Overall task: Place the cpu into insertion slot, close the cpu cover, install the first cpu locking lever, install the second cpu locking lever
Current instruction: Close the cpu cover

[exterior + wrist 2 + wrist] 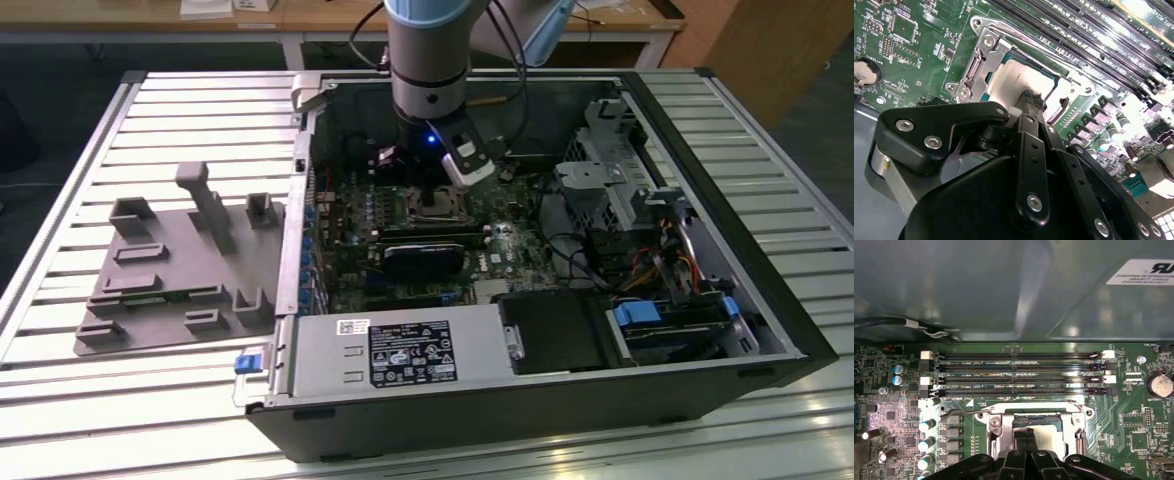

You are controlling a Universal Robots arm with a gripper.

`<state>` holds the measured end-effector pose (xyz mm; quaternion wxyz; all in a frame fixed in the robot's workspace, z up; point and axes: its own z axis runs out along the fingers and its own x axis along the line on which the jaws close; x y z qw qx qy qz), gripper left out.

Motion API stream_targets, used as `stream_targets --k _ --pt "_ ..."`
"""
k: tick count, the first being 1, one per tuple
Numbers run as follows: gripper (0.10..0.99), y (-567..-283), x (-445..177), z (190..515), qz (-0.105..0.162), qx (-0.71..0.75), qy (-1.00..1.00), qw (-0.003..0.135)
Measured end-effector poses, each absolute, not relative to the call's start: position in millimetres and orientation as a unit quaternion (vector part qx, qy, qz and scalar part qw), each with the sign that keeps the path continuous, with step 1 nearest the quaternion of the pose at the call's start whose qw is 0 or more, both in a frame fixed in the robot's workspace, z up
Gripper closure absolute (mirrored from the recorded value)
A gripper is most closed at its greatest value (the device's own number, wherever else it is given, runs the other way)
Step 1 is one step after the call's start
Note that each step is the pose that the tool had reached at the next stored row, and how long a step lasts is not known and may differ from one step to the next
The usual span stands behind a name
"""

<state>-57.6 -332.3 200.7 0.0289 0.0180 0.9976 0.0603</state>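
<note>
The small flat square cpu with a pale silvery metal top (1013, 80) is seen lying flat in the square metal-rimmed insertion slot (1036, 418) on the green motherboard (909, 45), top face up. Being square, it has no long axis; its edges are lined up with the slot's rim. It is judged light, stiff, smooth-topped and fragile underneath, and best taken by opposite edges. The black end effector (1031, 96) is narrowed, tips together, holding nothing, just over the metal top.

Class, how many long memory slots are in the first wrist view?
4 memory slots, parallel, side by side from the case wall to the insertion slot.
</note>
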Motion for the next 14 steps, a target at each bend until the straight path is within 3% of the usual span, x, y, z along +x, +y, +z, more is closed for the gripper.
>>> stream_targets --k 14 --pt "0.984 -332.2 -66.3 201.5 0.061 0.018 0.998 0.029"
